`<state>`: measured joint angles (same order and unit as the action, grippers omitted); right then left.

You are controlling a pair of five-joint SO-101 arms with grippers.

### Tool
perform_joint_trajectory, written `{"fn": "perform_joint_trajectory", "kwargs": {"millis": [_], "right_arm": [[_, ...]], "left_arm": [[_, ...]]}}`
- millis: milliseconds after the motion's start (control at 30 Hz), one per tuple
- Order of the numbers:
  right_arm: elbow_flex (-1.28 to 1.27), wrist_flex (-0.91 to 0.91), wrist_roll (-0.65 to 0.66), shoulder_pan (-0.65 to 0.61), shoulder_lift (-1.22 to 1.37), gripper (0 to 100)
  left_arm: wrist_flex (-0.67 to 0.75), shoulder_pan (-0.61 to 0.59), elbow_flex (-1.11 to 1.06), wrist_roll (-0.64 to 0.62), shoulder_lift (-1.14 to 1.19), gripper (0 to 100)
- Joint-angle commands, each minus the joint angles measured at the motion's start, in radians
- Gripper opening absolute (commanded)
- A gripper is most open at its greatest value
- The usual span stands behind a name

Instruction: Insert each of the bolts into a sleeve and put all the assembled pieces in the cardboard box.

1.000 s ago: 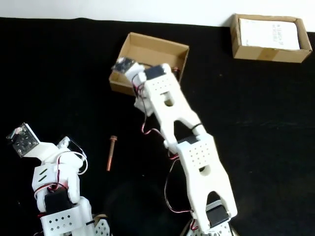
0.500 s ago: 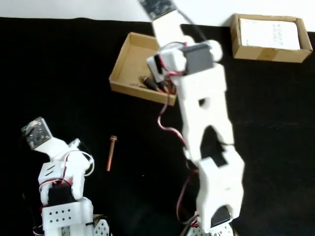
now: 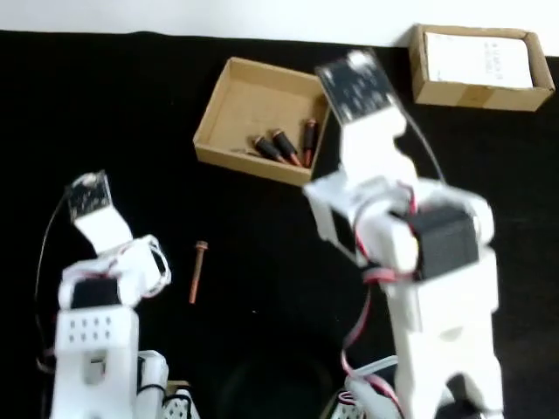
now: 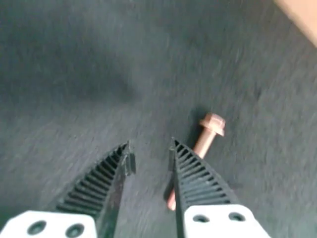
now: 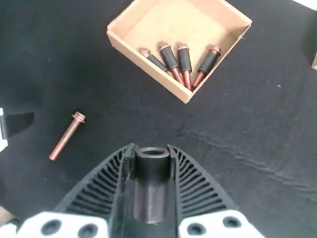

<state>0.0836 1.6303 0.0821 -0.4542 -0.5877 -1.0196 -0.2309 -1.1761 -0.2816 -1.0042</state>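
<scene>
My right pincer (image 5: 151,148) is clamped on a black sleeve (image 5: 152,191). My left pincer (image 4: 148,151) stands open over the bench (image 3: 105,105). The bolt (image 4: 204,143) lies just outside one finger, left of centre in the high view. Closing here, I'd likely knock it aside, not catch it. The cardboard box (image 3: 249,163), upper middle, holds four assembled pieces (image 5: 179,63).

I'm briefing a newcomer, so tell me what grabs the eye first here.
The right gripper holds a black sleeve between its fingers. Four assembled pieces lie in the cardboard box, and one bare copper bolt lies alone on the black table, beside the open fingers of the left gripper.
</scene>
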Motion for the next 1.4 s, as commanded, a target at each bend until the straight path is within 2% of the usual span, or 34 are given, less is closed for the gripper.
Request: {"fn": "perform_joint_trajectory", "kwargs": {"millis": [0,200,367,533,600,800,1033,1233,1367], "right_arm": [[-0.292,-0.145,-0.052,0.015,-0.219,0.6],[-0.685,-0.354,-0.074,0.035,-0.567,0.6],[-0.921,-0.492,-0.068,0.179,-0.811,0.6],[-1.064,-0.518,-0.008,0.275,-0.981,0.6],[-1.101,-0.516,-0.005,0.3,-1.043,0.6],[-1.147,-0.461,0.029,0.325,-1.179,0.6],[-1.138,-0.415,0.031,0.326,-1.216,0.6],[-1.136,-0.415,0.031,0.326,-1.221,0.6],[-1.136,-0.397,0.029,0.326,-1.221,0.6]], "left_arm": [[-0.137,0.039,0.206,0.041,0.18,13],[-0.252,0.173,0.306,0.054,0.329,13],[-0.249,0.295,0.308,0.049,0.335,13],[-0.201,0.349,0.303,0.054,0.34,13],[-0.16,0.351,0.298,0.057,0.341,13],[0.014,0.344,0.217,0.224,0.409,13],[0.063,0.335,0.222,0.255,0.529,13],[0.157,0.271,0.219,0.322,0.638,13],[0.235,0.222,0.22,0.324,0.728,12]]}}
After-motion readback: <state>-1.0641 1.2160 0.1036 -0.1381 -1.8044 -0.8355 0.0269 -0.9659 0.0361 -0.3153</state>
